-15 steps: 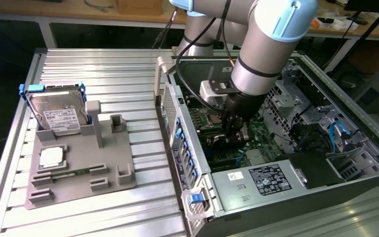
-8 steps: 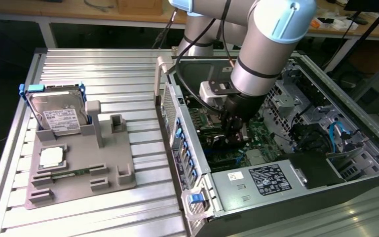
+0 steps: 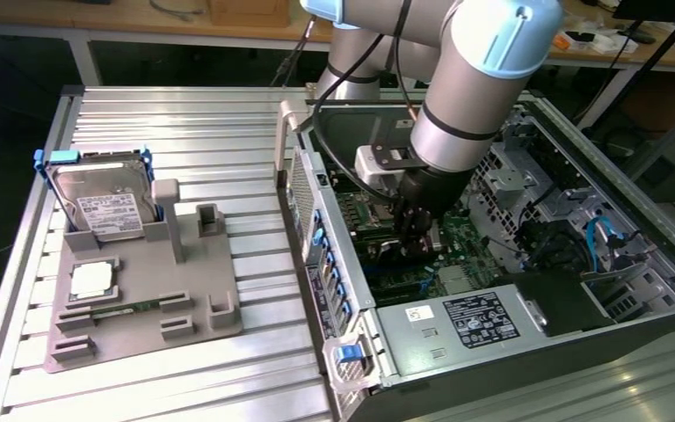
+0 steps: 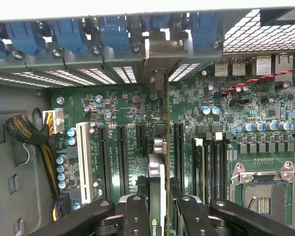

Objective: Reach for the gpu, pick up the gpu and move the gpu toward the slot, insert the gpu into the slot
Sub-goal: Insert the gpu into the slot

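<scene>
The arm bends down from the far side of the table into the open computer case, its last segment pointing straight down so the wrist drops toward the green main board. In the exterior view the gripper sits near the middle of the case, with the power supply box at about five o'clock from it and the case's rear wall with blue clips at about nine o'clock.

In the wrist view the gripper has its black fingers pressed in on either side of the card, pinching it between them. The card is seen edge-on: a thin dark strip with a silvery part, running from the fingers toward twelve o'clock, where its metal end bracket stands against the row of blue clips. It lies along one of the long black slots of the board, among the neighbouring ones; whether it is fully seated I cannot tell. The empty processor socket lies at about three o'clock from the card.

In the exterior view the card itself is hidden behind the wrist and fingers. On the grey tray at nine o'clock, well apart from the case, stand a hard drive and a square chip.
</scene>
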{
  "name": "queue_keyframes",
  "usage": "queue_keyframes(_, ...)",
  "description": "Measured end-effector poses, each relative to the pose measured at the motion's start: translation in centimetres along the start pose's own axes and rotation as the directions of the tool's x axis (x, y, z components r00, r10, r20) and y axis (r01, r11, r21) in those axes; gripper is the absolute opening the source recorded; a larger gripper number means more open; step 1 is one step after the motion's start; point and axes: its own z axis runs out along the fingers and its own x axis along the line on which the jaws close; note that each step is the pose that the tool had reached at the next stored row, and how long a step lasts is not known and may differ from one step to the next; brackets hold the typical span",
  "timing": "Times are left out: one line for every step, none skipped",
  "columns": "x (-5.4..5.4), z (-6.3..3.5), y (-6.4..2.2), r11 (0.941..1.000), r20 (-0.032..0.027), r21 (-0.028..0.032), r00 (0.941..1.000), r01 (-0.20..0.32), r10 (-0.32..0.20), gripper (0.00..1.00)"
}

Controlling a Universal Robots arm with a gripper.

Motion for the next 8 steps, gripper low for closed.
queue_keyframes(0.0, 0.0, 0.0, 1.0, 0.0, 0.0, 1.0, 0.0, 0.0, 0.27)
queue_keyframes(0.0, 0.01, 0.0, 1.0, 0.0001, 0.0001, 1.0, 0.0, 0.0, 0.27)
queue_keyframes(0.0, -0.01, 0.0, 1.0, 0.0003, 0.0001, 1.0, 0.0, 0.0, 0.27)
queue_keyframes(-0.01, -0.06, 0.0, 1.0, 0.0006, 0.0002, 1.0, 0.0, 0.0, 0.27)
queue_keyframes(-0.01, -0.13, 0.0, 1.0, 0.0013, 0.0004, 1.0, 0.0, 0.0, 0.27)
queue_keyframes(-0.02, -0.24, -0.01, 1.0, 0.0017, 0.0008, 1.0, 0.0, 0.0, 0.27)
queue_keyframes(-0.02, -0.35, -0.01, 1.0, 0.0014, 0.0007, 1.0, 0.0, 0.0, 0.27)
queue_keyframes(0.0, -0.48, -0.01, 1.0, 0.0, 0.0003, 1.0, 0.0, 0.0, 0.27)
